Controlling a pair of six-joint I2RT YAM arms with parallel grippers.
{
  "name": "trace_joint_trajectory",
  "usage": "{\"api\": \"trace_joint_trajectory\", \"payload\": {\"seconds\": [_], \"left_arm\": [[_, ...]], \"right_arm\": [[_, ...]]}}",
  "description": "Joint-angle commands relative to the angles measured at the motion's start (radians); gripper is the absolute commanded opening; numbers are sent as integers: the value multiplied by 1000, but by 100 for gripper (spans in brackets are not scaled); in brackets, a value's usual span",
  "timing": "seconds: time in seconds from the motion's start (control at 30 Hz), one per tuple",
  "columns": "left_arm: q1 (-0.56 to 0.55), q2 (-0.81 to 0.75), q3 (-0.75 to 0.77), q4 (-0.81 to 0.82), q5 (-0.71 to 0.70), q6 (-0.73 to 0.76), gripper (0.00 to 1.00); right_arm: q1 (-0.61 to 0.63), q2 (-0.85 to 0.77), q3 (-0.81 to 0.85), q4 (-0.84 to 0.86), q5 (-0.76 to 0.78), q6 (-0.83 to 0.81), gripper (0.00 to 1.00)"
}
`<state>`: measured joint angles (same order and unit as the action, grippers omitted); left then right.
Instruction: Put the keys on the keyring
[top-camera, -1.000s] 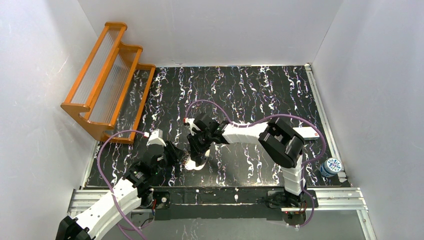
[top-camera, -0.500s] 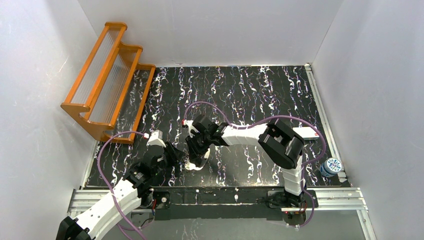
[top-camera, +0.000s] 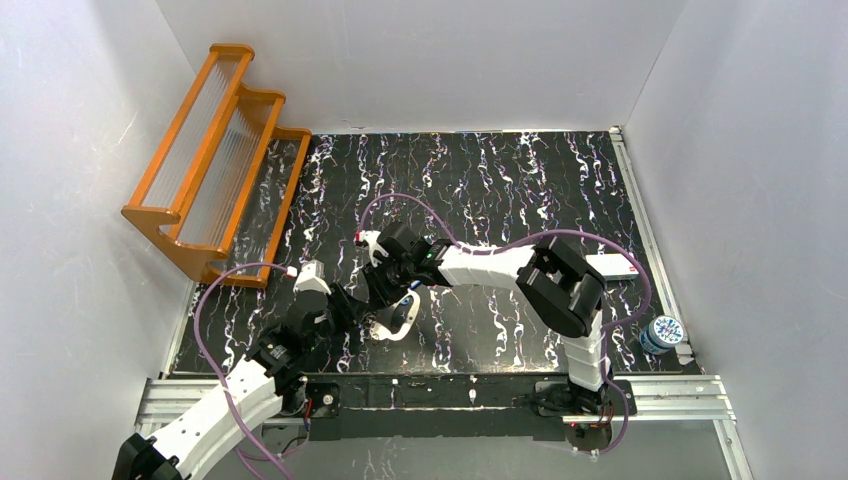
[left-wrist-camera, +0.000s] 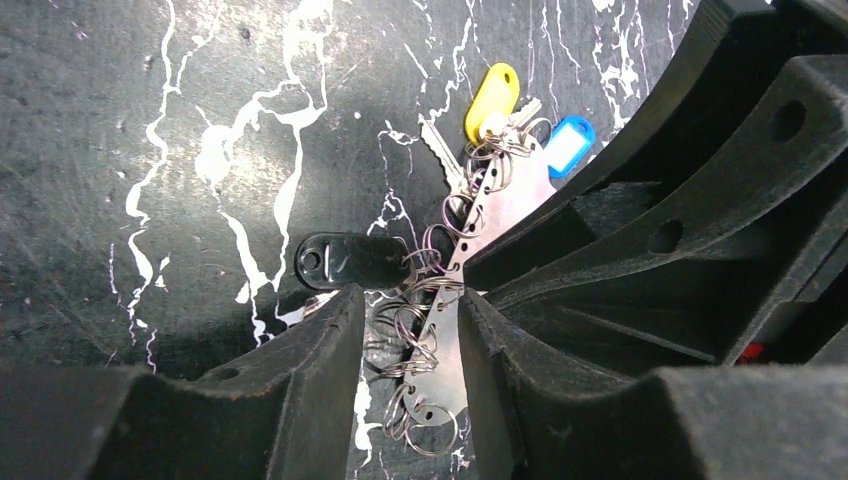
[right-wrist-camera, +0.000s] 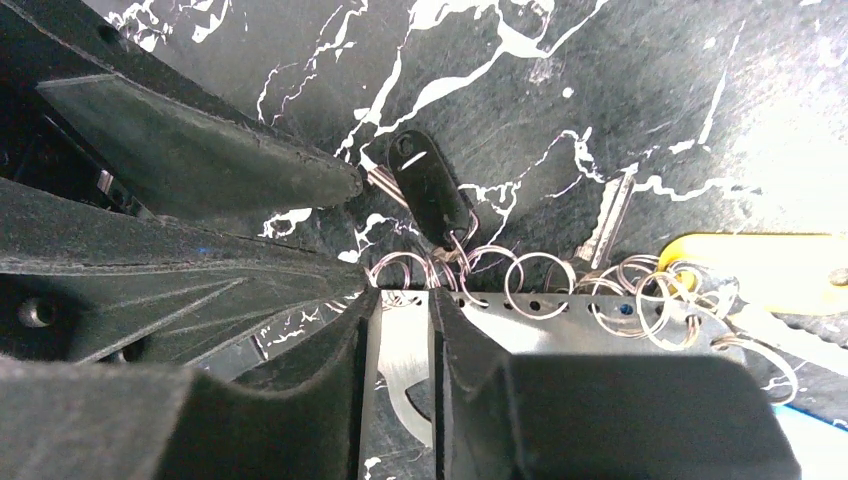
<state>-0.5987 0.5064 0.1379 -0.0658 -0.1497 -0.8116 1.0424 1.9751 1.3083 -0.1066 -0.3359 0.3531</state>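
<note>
The keyring is a flat silver plate with a row of holes and several split rings. Keys with a yellow head, a blue head and a black head hang on its rings. My left gripper is partly open at the plate's near end and its rings. In the right wrist view the keyring lies across the frame, with the black head and yellow head beyond it. My right gripper stands narrowly open over the plate's end, one finger lying on the plate. From above, both grippers meet at the keyring.
An orange wooden rack stands at the back left. A white box and a small blue-and-white roll sit at the right. The right gripper's black body fills the right side of the left wrist view.
My right gripper has shifted left toward the left gripper and its jaws have parted slightly. More of the shiny plate shows from above. The left arm has stayed still.
</note>
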Motion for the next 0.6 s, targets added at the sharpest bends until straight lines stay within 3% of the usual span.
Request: {"api": "trace_joint_trajectory", "payload": {"seconds": [0.0, 0.4, 0.57], "left_arm": [[-4, -17, -4, -28, -18, 9, 38], [-4, -112, 77, -158, -92, 102, 38], [-4, -147, 71, -164, -92, 95, 38]], "right_arm": [[3, 19, 67, 0, 10, -25, 33], [2, 19, 67, -24, 40, -43, 36], [2, 19, 66, -40, 61, -39, 25]]}}
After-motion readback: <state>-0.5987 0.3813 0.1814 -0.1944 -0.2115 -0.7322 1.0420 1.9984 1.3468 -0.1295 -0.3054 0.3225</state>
